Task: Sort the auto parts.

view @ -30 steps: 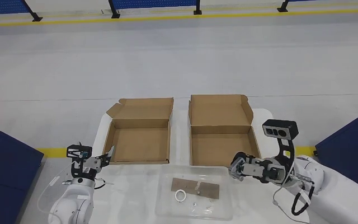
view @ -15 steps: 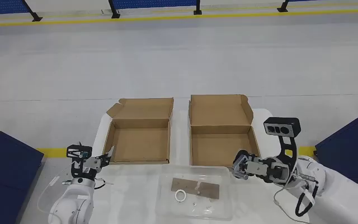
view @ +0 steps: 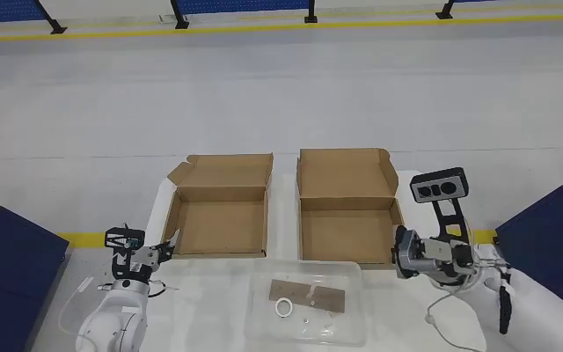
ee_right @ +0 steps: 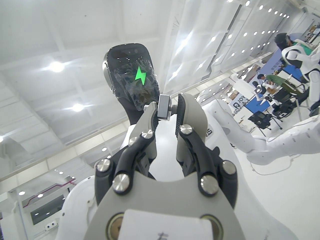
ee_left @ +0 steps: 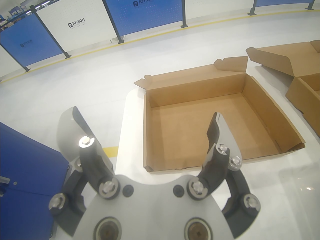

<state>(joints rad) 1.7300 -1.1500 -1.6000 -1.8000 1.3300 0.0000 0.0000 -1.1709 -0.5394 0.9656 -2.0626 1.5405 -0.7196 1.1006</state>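
Right gripper (ee_right: 167, 112) is clamping a small silver metal block with a round stud (ee_right: 163, 110). Its jaws are nearly closed, with the block face against one pad and the stud end against the other, so the part's long axis is running finger to finger. The claw is pointing upward, away from the white table (view: 220, 283).

In the top view this arm is sitting just beside the near right corner of the right-hand open brown cardboard box (view: 352, 236), so that box is the nearer bin.

Judgement: the wrist is needing to roll downward over the box before any release.

Left gripper (ee_left: 145, 113) is hanging wide open and holding nothing, beside the left-hand open brown cardboard box (view: 218, 227).

A white ring (view: 283, 307) is lying in the clear plastic tray (view: 352, 275).
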